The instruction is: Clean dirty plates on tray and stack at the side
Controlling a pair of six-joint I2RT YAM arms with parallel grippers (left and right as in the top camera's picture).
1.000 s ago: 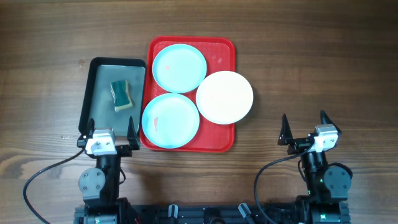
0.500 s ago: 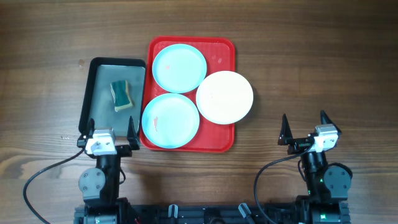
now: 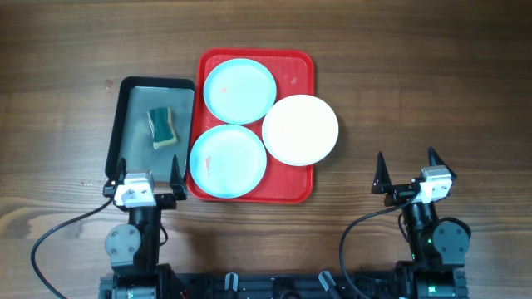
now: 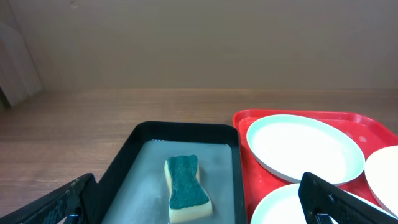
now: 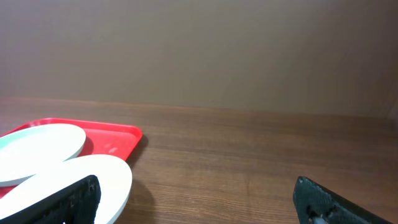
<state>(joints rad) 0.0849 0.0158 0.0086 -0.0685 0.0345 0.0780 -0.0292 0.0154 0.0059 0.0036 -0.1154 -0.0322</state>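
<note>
Three plates (image 3: 239, 91) lie on the tray (image 3: 291, 184).

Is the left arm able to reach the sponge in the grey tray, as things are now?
Probably yes. The left gripper is open at the near edge of the grey tray. The sponge lies straight ahead of it, uncovered, and only the low rim is between them.

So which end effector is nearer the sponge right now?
Left. The left end effector hangs open at the near end of the grey tray, with the sponge just beyond it. The right end effector, also open, is across the red tray from it.
</note>
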